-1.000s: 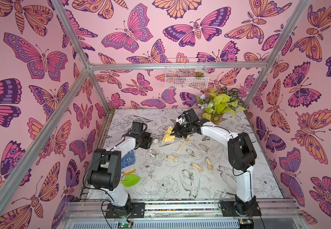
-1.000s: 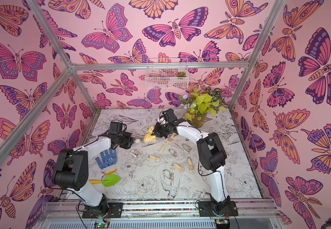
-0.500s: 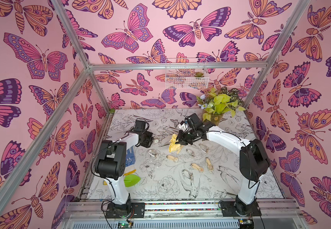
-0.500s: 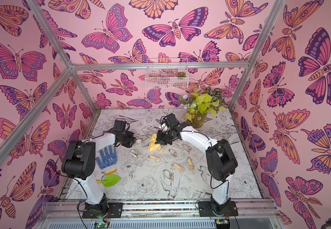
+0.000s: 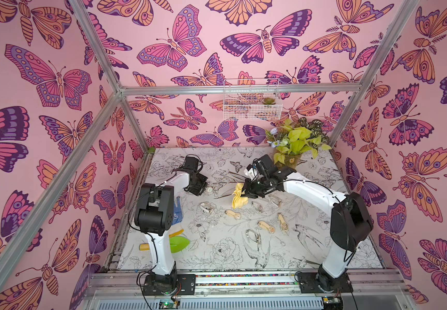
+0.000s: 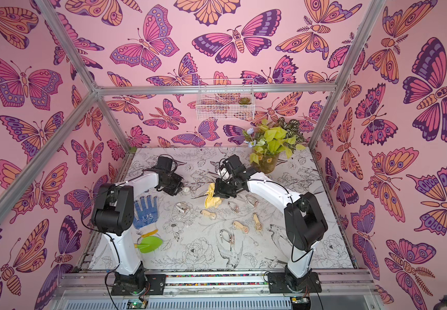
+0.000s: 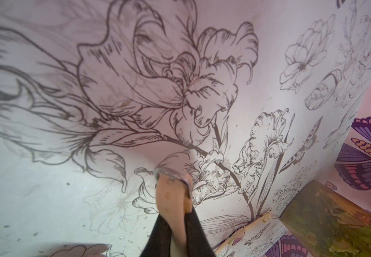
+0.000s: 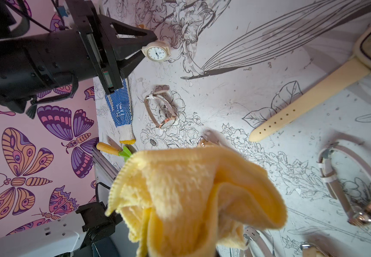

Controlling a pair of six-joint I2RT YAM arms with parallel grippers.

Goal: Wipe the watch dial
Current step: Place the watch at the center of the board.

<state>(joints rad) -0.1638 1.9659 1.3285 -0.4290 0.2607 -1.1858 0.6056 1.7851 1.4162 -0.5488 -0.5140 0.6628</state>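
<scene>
A watch [image 8: 156, 52] with a round white dial and a cream strap [image 7: 175, 200] sits at the tip of my left gripper [image 7: 175, 213]. The strap is pinched between the dark fingers [image 7: 158, 231]. In both top views the watch [image 5: 210, 189] [image 6: 186, 189] is low over the table's back left, beside the left gripper [image 5: 202, 188]. My right gripper [image 5: 246, 191] is shut on a yellow cloth [image 8: 193, 191], which hangs to the right of the watch and apart from it [image 6: 211, 200]. The cloth hides the right fingers.
Several other watches [image 5: 260, 206] lie across the floral table [image 5: 217, 255]. A blue dotted glove [image 6: 146, 212] and a green scoop [image 6: 150, 244] lie at the left. A potted plant [image 5: 294, 145] stands at the back right, with a wire basket [image 5: 252, 99] on the wall above.
My right gripper has carried the yellow cloth toward the front and a little to the right. The left arm's elbow has swung inward; its gripper stays at the watch.
</scene>
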